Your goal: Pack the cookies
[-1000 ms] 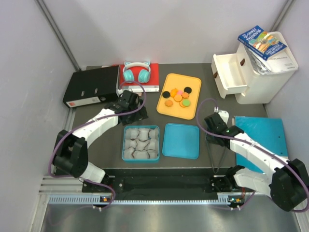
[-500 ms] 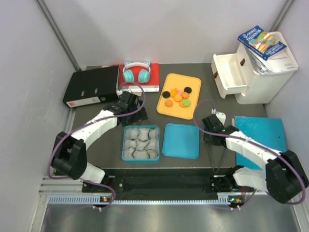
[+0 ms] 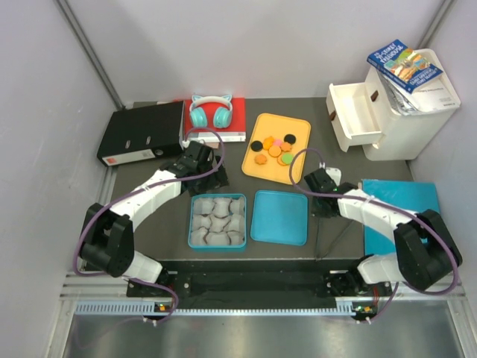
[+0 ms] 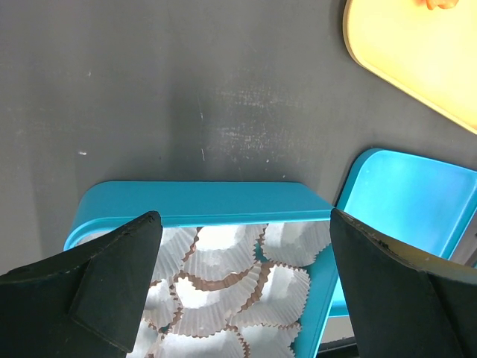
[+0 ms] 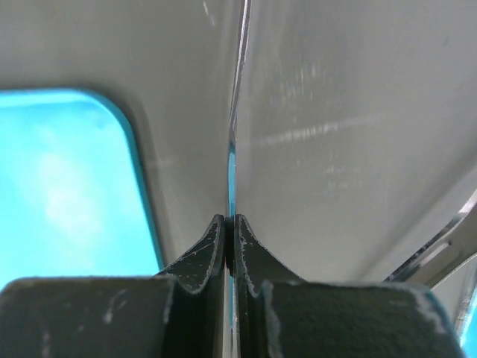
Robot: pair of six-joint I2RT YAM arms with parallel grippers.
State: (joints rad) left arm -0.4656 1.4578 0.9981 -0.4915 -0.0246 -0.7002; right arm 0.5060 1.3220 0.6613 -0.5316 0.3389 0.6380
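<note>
A blue tin (image 3: 192,221) of paper cups (image 3: 218,221) sits nearest on the table (image 3: 156,224), its lid (image 3: 279,217) at 3 o'clock. The left hand (image 4: 244,224), fingers wide apart, hovers over the tin's far rim. The right hand (image 5: 229,224), fingers pressed together, is at the lid's 1 o'clock corner. The cookies (image 3: 273,149) lie farther back on a yellow tray (image 3: 270,125).

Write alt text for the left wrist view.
The left gripper hangs open over a teal box filled with white paper cups. A teal lid lies to its right and the corner of a yellow tray shows top right, on a dark table.
</note>
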